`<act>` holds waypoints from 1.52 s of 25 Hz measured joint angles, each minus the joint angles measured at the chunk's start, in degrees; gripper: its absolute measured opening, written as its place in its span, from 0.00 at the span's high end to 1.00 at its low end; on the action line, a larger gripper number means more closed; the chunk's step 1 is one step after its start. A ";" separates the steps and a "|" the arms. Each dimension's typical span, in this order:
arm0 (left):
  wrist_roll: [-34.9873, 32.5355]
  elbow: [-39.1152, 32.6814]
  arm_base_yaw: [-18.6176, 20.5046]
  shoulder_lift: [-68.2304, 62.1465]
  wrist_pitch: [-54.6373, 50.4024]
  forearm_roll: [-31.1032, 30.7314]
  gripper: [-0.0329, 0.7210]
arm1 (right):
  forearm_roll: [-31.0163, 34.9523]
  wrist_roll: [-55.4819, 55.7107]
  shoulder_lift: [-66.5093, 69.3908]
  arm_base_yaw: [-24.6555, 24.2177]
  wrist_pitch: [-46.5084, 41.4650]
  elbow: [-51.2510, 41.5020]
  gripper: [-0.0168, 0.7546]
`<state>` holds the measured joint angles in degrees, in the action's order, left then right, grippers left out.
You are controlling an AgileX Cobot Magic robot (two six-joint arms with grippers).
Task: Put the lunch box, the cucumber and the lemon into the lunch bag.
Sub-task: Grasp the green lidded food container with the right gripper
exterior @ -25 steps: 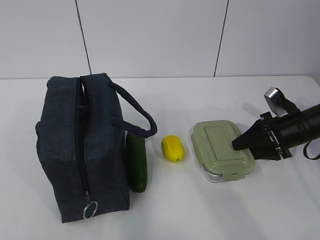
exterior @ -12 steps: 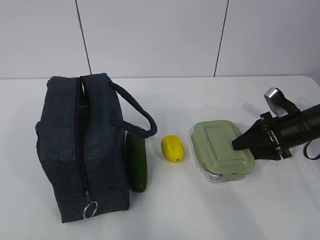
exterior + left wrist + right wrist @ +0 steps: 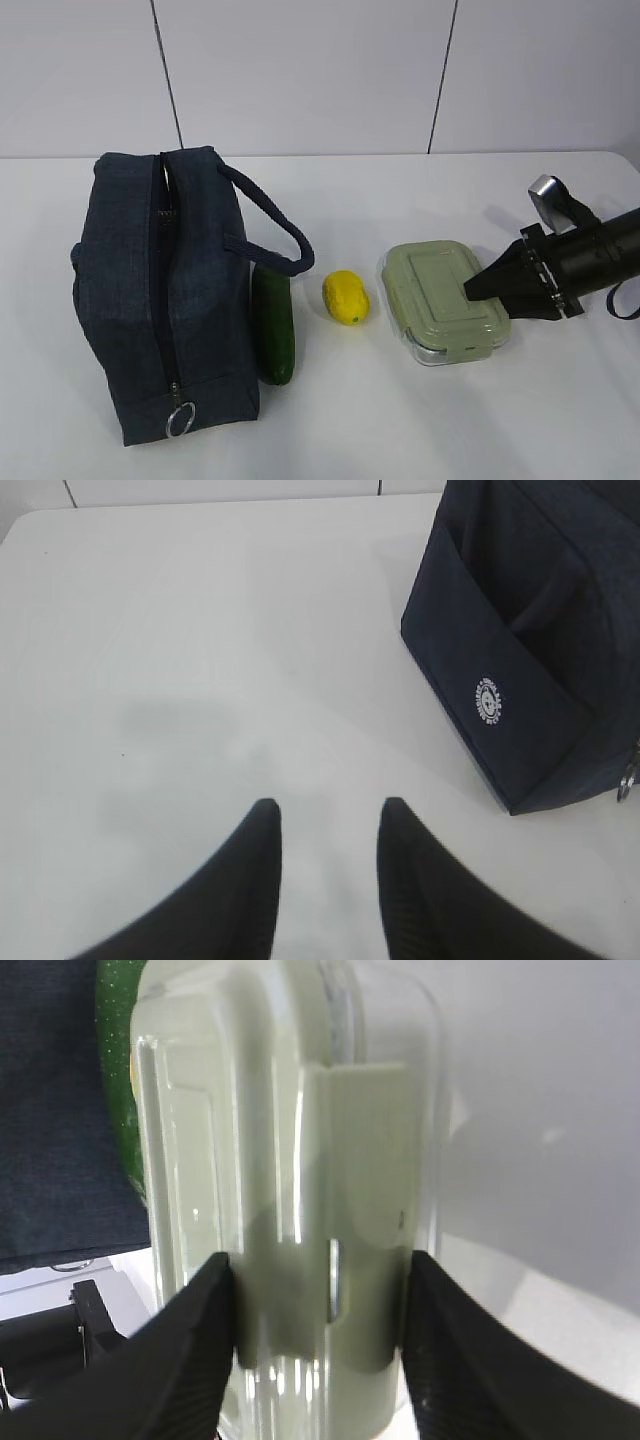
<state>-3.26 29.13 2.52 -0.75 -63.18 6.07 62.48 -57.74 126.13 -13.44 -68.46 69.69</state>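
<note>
Nothing visible has moved since the earlier frames; the lunch box (image 3: 443,301) lies at the same place on the white table (image 3: 400,430), and the right gripper (image 3: 480,287) is still at its right end. From the wrist camera, the two black fingers (image 3: 195,1340) stand on both sides of the box and touch its clip flap, so the right gripper is closed on the lunch box. The right arm comes in low from the right edge, almost horizontal.

Free table lies in front of the box and behind it. Left of the box sits the lemon (image 3: 345,296), then the cucumber (image 3: 273,325), which lies against the lunch bag (image 3: 160,290). The bag's zipper looks open.

The left gripper (image 3: 328,825) hovers over bare table with its jaws partly apart and empty, the bag's corner near at the right.
</note>
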 joint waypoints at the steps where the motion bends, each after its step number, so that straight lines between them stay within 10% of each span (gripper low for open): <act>1: 0.00 0.00 0.00 0.00 0.00 0.00 0.64 | 0.00 0.00 0.00 0.00 0.00 0.00 0.51; 38: 0.00 0.00 0.00 0.00 0.00 0.00 0.64 | 0.00 0.00 0.00 0.00 0.00 0.00 0.52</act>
<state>-3.26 29.13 2.52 -0.75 -63.18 6.07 62.48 -57.74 126.13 -13.44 -68.46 69.69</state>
